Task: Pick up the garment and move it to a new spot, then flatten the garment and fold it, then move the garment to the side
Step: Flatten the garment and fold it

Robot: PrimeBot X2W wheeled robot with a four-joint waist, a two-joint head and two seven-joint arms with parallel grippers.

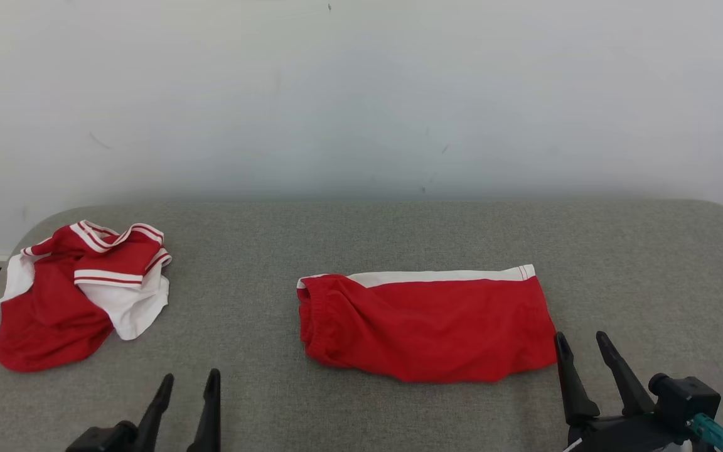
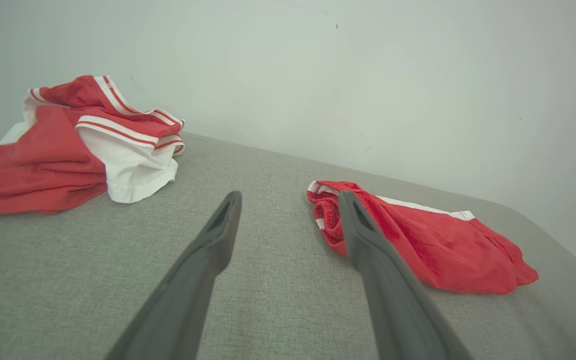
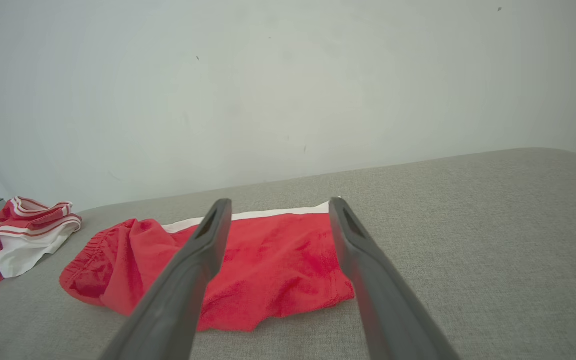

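- Two garments lie on the grey table (image 1: 242, 251): the red shorts (image 1: 427, 326) near its middle and a crumpled red-and-white shirt (image 1: 79, 295) at its left end, well apart.
- The red shorts lie flat, long axis along the table's length, gathered waistband toward its left end, white stripe toward its far edge.
- Over the table's near edge, the left gripper (image 1: 191, 375) and right gripper (image 1: 581, 336) have their fingers spread apart, holding nothing.
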